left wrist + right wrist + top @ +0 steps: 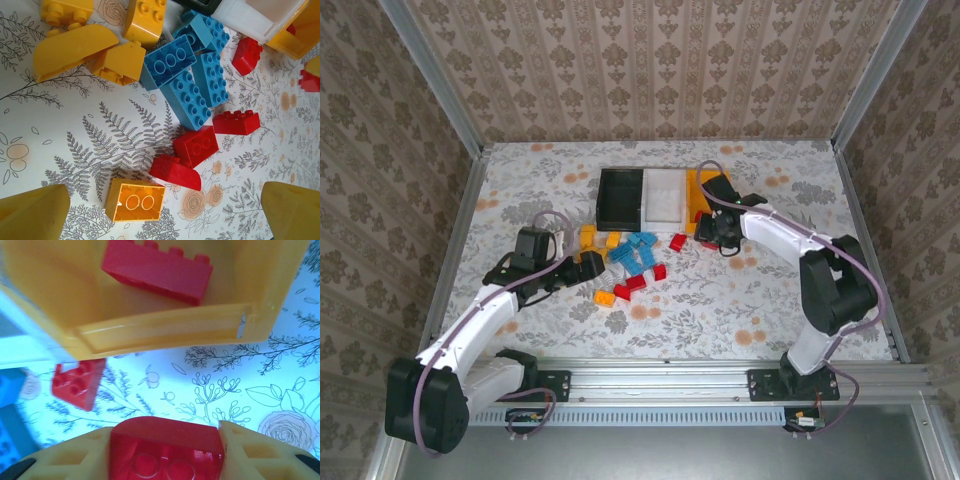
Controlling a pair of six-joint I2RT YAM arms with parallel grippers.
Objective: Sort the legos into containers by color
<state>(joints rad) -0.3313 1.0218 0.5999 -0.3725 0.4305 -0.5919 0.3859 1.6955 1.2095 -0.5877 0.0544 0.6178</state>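
Right gripper [712, 232] clamps a red brick [167, 442] between its fingers, just short of the orange-yellow tray [165, 332].
A second red piece [157, 270] lies inside that tray, which stands in a row with the white tray [665, 197] and black tray [619, 198], seemingly touching. The left gripper [590, 265] hangs with jaws spread wide over the loose legos [190, 85], a jumble of blue, red and orange-yellow on the table [770, 290].

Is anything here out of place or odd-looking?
Nothing looks broken or spilled. One curiosity: a red brick lies in the orange-yellow tray, while orange-yellow bricks sit loose on the table.
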